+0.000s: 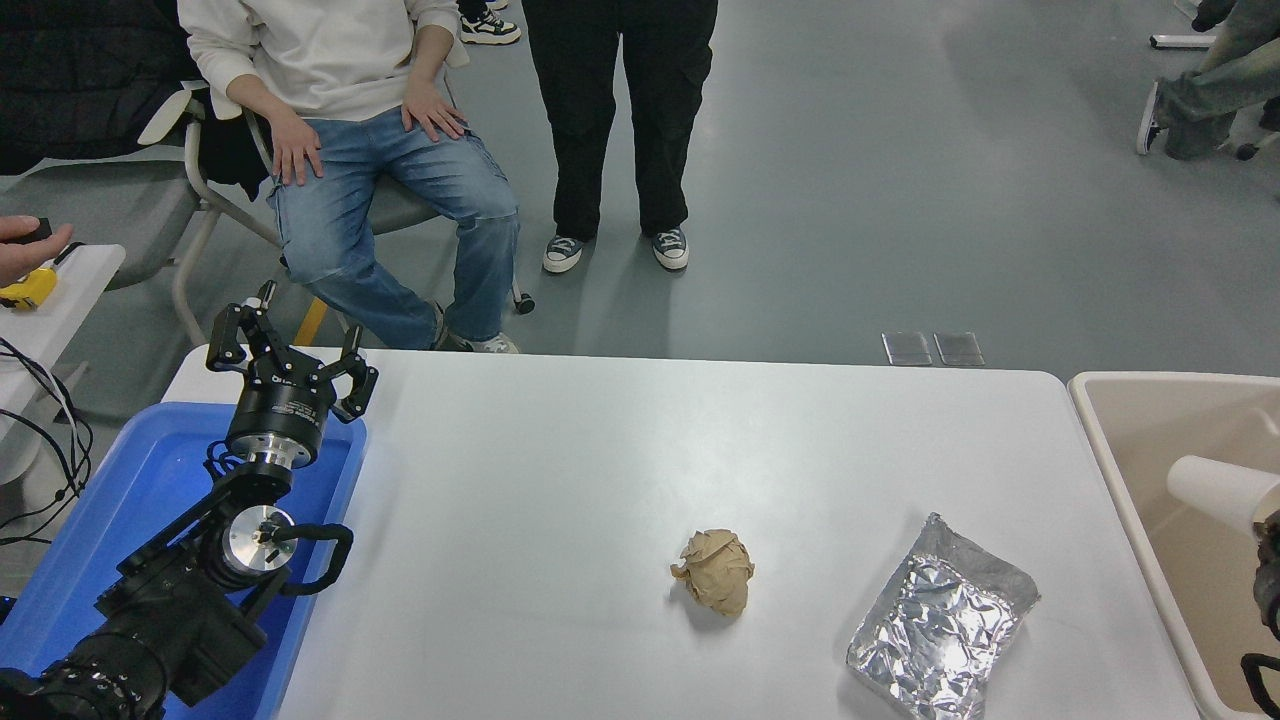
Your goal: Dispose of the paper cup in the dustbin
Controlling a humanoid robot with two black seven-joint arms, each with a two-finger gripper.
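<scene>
The white paper cup [1213,489] lies on its side in the air over the inside of the beige dustbin [1100,440] at the table's right end. Only a small black part of my right gripper [1268,560] shows at the picture's right edge, at the cup's right end, and it holds the cup there. My left gripper [291,352] is parked open and empty over the far end of the blue tray at the lower left.
A crumpled brown paper ball [716,572] and a silver foil bag [938,620] lie on the white table [640,450]. The blue tray [120,500] sits at the left. One person sits and another stands at the far side.
</scene>
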